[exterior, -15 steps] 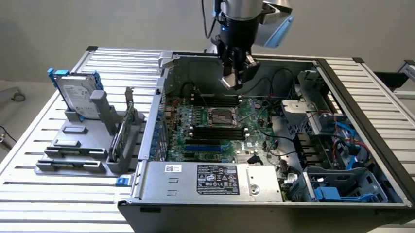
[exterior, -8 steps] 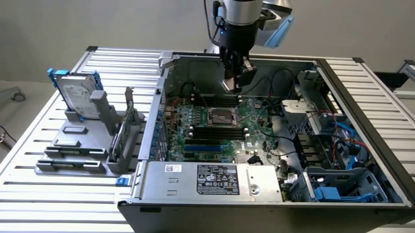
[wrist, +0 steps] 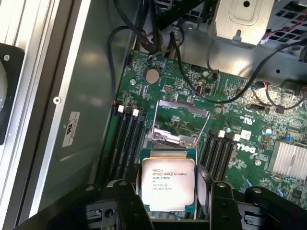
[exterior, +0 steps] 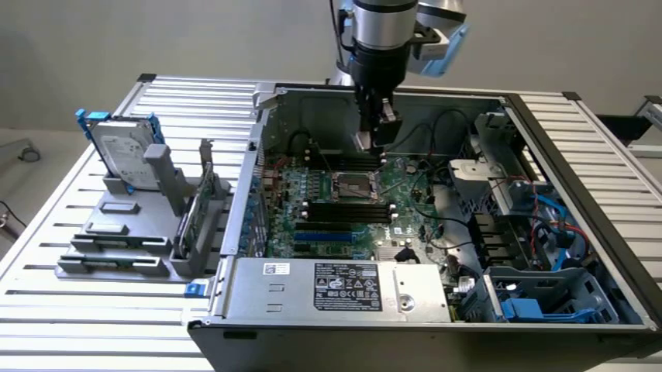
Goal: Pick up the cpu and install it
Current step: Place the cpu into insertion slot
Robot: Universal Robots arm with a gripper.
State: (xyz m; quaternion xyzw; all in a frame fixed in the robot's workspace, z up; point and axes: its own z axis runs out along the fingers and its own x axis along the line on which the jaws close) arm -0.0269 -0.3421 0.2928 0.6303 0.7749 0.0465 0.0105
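Black two-finger gripper (wrist: 169, 205) pinches small flat square cpu with silver-grey metal top (wrist: 168, 178) by opposite edges, held in air over far part of green motherboard (wrist: 240, 120). Silver metal socket frame (wrist: 178, 122) sits between long black memory slots (wrist: 127, 139). Open grey computer case (exterior: 414, 345) rests on white slatted table (exterior: 93, 310).

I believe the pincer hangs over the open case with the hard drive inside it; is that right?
No: the exterior view shows the hard drive outside the case, on the rack at that view's left; the pincer hangs over the case.
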